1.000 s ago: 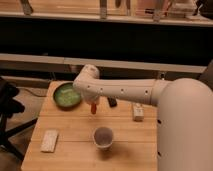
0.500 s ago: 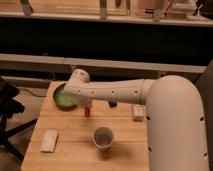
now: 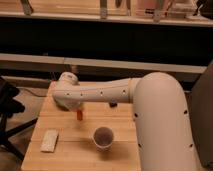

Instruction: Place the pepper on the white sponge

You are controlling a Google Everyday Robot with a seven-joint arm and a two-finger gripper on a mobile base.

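Observation:
My gripper (image 3: 76, 106) is over the left half of the wooden table (image 3: 80, 150), at the end of the white arm that reaches in from the right. It is shut on the pepper (image 3: 79, 115), a slim red-orange piece that hangs down from it above the table top. The white sponge (image 3: 50, 140) lies flat near the table's front left corner, to the lower left of the pepper and apart from it.
A paper cup (image 3: 103, 137) stands upright on the table to the right of the sponge, below the arm. The arm covers the back of the table. A dark chair (image 3: 9, 107) stands at the left of the table.
The gripper has moved leftward and toward the front with the pepper in it, and it now covers the green bowl at the back left. The sponge and cup have not moved.

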